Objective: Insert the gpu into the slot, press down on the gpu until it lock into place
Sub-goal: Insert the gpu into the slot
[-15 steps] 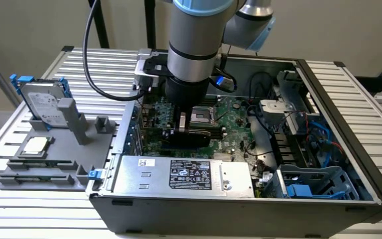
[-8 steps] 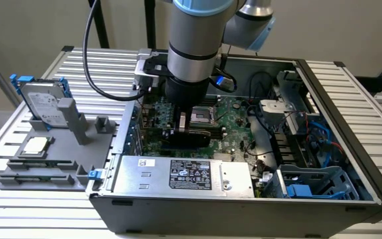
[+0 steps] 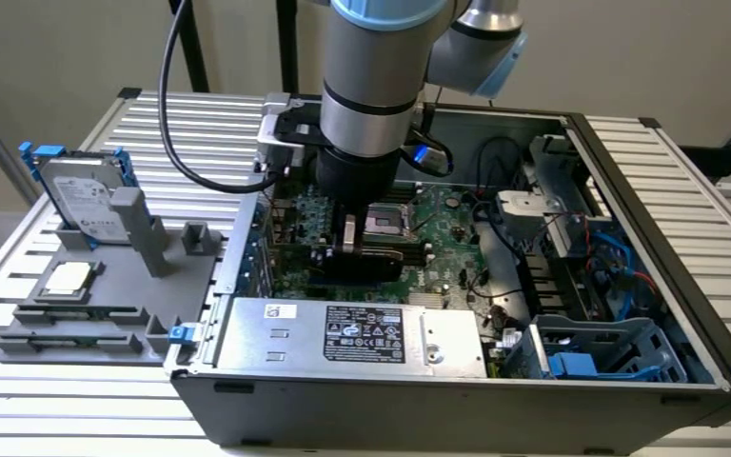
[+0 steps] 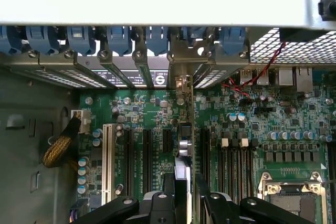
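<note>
My gripper [image 3: 363, 238] reaches down into the open computer case over the green motherboard [image 3: 448, 252]. Its two black fingers [image 4: 157, 203] stand on either side of the gpu [image 4: 184, 145], a thin black card seen edge-on in the wrist view, and they appear shut on it. The card stands upright on the board, and its metal bracket [image 4: 181, 82] meets the case's rear wall. In the exterior view the gpu [image 3: 365, 259] shows as a dark block just under the fingers. The slot is hidden beneath the card.
A grey power supply box [image 3: 353, 333] with a white label lies at the case's front. The silver processor socket [image 4: 291, 192] and black memory strips [image 4: 236, 161] sit beside the card, and a white slot [image 4: 107, 156] on the other side. A hard drive [image 3: 80, 195] stands at the exterior view's left.
</note>
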`<move>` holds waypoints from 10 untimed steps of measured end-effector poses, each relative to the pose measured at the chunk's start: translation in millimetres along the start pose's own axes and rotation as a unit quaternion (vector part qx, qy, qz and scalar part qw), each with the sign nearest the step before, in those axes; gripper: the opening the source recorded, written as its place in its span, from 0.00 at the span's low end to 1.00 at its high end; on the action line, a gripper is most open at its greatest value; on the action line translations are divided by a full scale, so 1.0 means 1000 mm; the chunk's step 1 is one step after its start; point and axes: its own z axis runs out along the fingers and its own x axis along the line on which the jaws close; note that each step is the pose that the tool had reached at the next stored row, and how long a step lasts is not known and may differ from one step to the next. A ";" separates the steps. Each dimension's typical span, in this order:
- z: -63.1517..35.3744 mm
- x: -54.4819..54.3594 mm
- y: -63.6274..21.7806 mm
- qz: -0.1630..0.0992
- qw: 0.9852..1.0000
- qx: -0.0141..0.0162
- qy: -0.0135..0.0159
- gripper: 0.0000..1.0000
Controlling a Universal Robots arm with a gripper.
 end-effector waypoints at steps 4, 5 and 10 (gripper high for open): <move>0.0003 0.000 -0.0001 -0.003 1.000 0.000 0.000 0.26; 0.0003 0.000 -0.0001 -0.004 1.000 0.000 0.000 0.26; 0.0000 0.000 0.0000 -0.005 1.000 0.000 0.000 0.26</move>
